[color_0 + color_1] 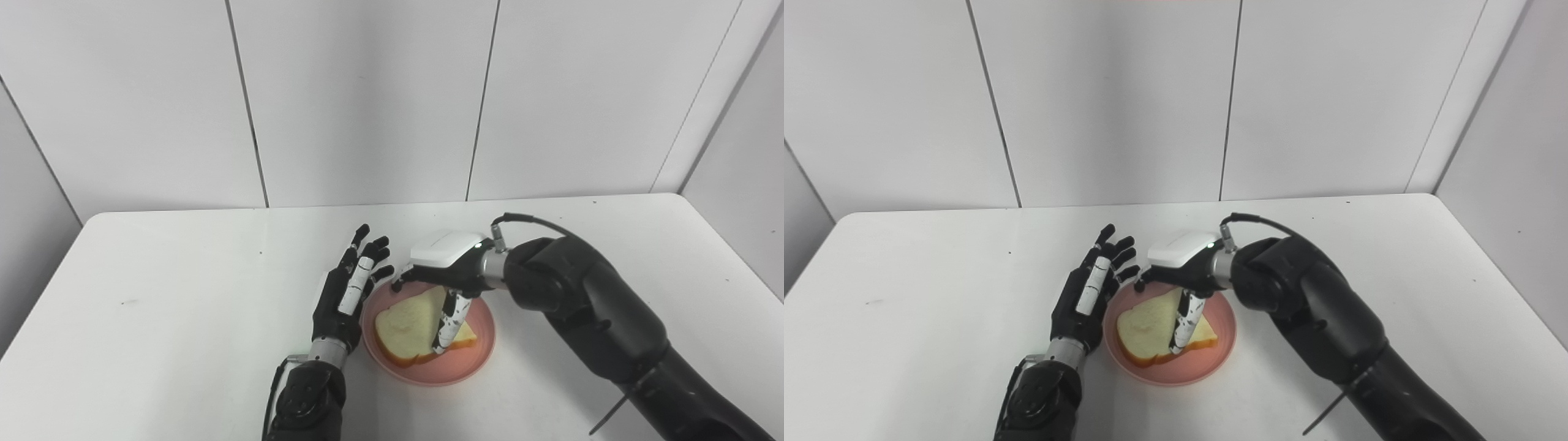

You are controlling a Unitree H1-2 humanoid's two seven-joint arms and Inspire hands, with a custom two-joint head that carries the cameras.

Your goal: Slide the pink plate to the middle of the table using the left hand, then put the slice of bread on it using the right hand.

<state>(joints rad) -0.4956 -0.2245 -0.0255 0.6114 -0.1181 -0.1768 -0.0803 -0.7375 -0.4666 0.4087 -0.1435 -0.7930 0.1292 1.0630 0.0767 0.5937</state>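
The last step is not quite done: the pale crusted bread slice (409, 331) lies on the round pink plate (474, 361) mid-table; left hand (346, 294) spread empty, right hand (444, 272) fingers still pinching the slice.

White table (153, 288) against pale panelled walls (367, 98) — dark seams, even light.
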